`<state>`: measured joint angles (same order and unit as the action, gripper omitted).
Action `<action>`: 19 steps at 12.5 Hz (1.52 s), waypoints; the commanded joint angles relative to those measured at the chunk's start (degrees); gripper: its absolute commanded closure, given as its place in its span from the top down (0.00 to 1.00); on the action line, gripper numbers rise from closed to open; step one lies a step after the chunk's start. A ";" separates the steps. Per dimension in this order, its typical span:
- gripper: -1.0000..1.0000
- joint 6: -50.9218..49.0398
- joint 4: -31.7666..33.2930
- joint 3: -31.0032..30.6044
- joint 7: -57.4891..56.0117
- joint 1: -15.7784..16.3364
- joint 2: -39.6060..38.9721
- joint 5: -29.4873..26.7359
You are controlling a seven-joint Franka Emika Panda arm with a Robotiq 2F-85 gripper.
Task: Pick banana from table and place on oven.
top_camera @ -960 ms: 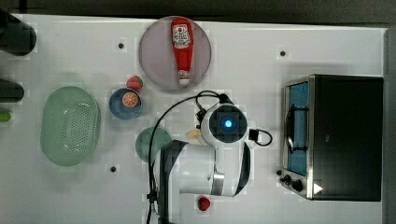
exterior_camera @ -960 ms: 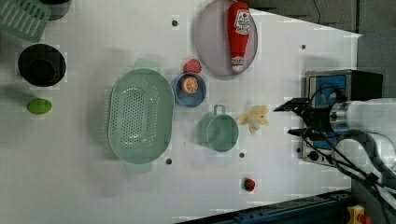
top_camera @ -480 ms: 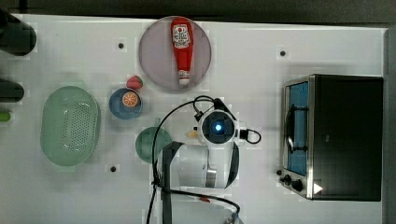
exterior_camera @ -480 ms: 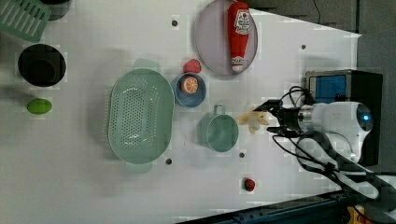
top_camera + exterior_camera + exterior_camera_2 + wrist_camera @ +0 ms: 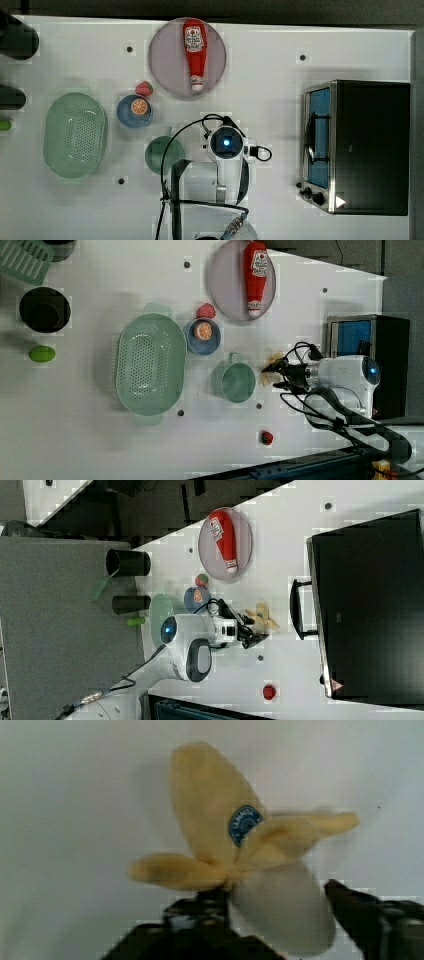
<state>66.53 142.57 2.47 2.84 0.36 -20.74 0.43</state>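
One white tabletop (image 5: pixel 280 70) carries the whole layout, read here from the top view's left to the top view's right. Near the top view's left edge lies a pale green perforated oval basket (image 5: pixel 75 135). Beside it sits a small blue bowl holding an orange slice (image 5: pixel 135 110), with a red strawberry-like piece (image 5: pixel 144 88) touching its rim. A round grey plate (image 5: pixel 165 55) follows, bearing a red ketchup bottle (image 5: pixel 195 52) lying flat. Below it stands a teal mug (image 5: pixel 156 155), partly covered by the white robot arm (image 5: pixel 227 150). In the left view the small pale yellow banana with splayed peel pieces (image 5: pixel 272 362) lies on the table just beside the mug, at the tips of the black gripper (image 5: pixel 272 376). In the wrist view the fingers (image 5: pixel 360 912) stand apart on either side of the cream-white end of the banana (image 5: pixel 235 845); whether they touch it cannot be told. The banana rests on the table. At the top view's right stands the boxy toaster oven with black top and blue glass door (image 5: pixel 370 145), well apart from the banana.
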 commanded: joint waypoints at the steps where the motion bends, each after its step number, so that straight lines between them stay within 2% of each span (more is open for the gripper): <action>1: 0.36 1.45 -1.94 0.13 2.49 -0.93 1.65 -0.84; 2: 0.25 1.44 -1.91 0.12 2.49 -0.93 1.64 -0.84; 3: 0.18 1.44 -1.89 0.11 2.49 -0.93 1.71 -0.84; 6: 0.18 1.16 -2.00 -0.21 2.49 -0.92 4.43 -0.84; 9: 0.18 -2.12 -2.22 -0.64 2.48 -0.91 12.99 -0.84; 11: 0.18 -10.15 -3.86 -0.98 2.46 -0.88 21.23 -0.84; 14: 0.18 -29.72 -9.20 -1.22 2.46 -0.87 31.45 -0.84; 17: 0.18 -45.11 -16.05 -0.85 2.44 -1.10 36.89 -0.84; 19: 0.18 -50.80 -19.58 0.68 1.91 -1.38 38.56 -0.84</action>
<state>17.63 122.20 1.32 2.88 -0.30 20.17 -1.58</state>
